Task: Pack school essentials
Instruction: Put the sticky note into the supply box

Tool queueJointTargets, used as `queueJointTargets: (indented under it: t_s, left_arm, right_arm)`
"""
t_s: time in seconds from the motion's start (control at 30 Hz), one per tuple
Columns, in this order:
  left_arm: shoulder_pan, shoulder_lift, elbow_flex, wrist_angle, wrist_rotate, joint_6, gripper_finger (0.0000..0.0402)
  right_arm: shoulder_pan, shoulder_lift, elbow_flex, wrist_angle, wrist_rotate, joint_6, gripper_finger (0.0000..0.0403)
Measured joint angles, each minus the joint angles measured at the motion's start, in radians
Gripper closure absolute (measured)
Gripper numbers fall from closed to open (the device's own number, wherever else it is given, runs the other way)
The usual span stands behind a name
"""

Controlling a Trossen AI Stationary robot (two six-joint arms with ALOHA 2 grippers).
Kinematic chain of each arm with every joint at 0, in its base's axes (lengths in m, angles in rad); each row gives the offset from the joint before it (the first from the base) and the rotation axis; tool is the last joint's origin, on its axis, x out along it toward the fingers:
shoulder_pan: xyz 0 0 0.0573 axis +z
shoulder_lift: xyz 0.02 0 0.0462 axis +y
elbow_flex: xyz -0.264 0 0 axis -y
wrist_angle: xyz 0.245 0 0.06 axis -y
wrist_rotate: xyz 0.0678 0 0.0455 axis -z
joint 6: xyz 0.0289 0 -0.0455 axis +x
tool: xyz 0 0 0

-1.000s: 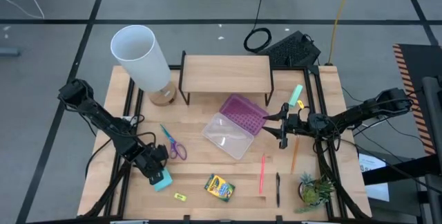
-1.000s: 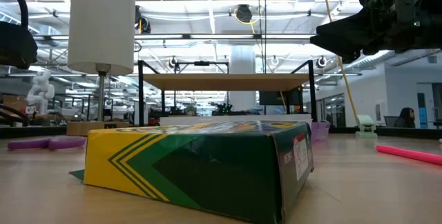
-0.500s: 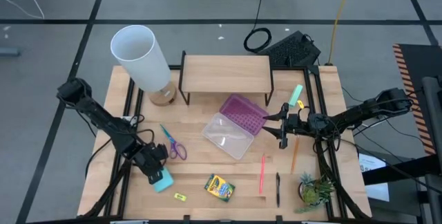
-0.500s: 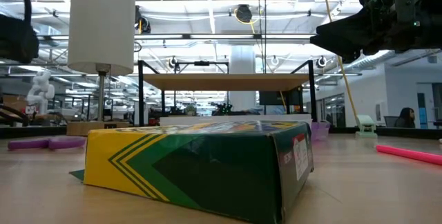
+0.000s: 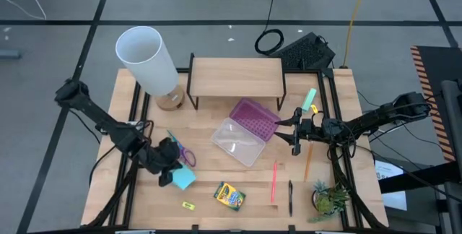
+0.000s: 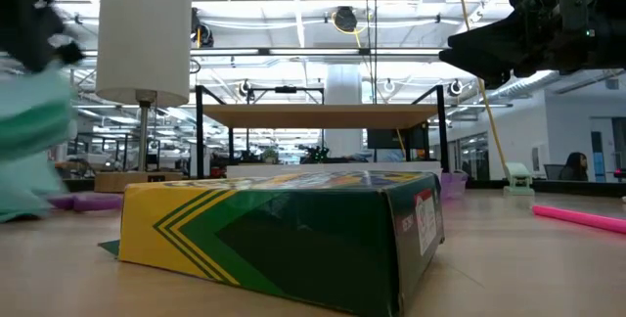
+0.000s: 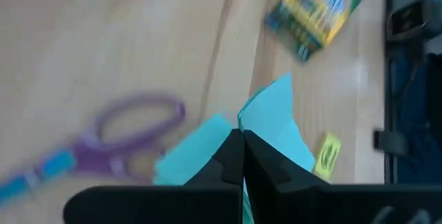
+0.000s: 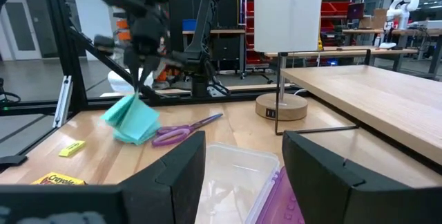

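Note:
My left gripper (image 5: 169, 172) is shut on the blue sticky-note pad (image 5: 183, 178) at the table's near left, just near of the purple-handled scissors (image 5: 180, 152), which lie flat. The crayon box (image 5: 229, 195) and the tiny yellow piece (image 5: 188, 206) lie near the front edge. To their right lie the pink pen (image 5: 274, 181), the black pen (image 5: 290, 197) and the orange pencil (image 5: 308, 163). My right gripper (image 5: 296, 131) hovers open at the right of the clear case (image 5: 238, 140). My left gripper pinches the pad's upper sheets (image 7: 257, 117) between its two shut fingers. The fingers (image 8: 141, 79) come from above, pointing down. The pad (image 8: 131, 119) hangs below them with its sheets fanned apart, raised off the table.
The case's purple lid (image 5: 254, 116) lies open at mid-table. A white lamp (image 5: 148, 61) stands far left, beside a wooden shelf (image 5: 236, 77) at the far edge. A small potted plant (image 5: 328, 198) sits at the near right corner, and a green object (image 5: 310, 98) lies far right.
My left gripper has risen and moved toward the table's right and a little toward the far edge. The blue pad has gone with it, lifted off the wood and fanned open below the fingers. My right arm has kept still.

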Motion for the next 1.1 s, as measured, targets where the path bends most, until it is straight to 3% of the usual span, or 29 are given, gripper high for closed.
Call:
queueJointTargets:
  t_s: [0.13,0.23,0.4,0.57,0.83,1.1]
  left_arm:
    - [0.066,0.0,0.055,0.002,-0.028,0.142,0.04]
    - [0.113,0.0,0.064,-0.001,-0.008,0.158,0.0401]
    - [0.114,0.0,0.041,-0.092,0.083,0.007,0.0401]
    - [0.07,0.0,0.033,-0.175,0.079,-0.084,0.0401]
    - [0.09,0.0,0.063,-0.102,0.017,0.032,0.0401]
    - [0.119,0.001,0.229,-0.13,-0.052,0.237,0.0401]
  right_arm:
    - [0.0,0.0,0.0,0.0,0.0,0.0,0.0218]
    - [0.0,0.0,0.0,-0.001,0.0,0.0,0.0218]
    - [0.0,0.0,0.0,-0.009,0.0,0.0,0.0218]
    - [0.0,0.0,0.0,-0.054,0.0,0.021,0.0218]
    - [0.0,0.0,0.0,-0.051,0.0,0.045,0.0218]
    - [0.0,0.0,0.0,-0.04,0.0,0.045,0.0218]
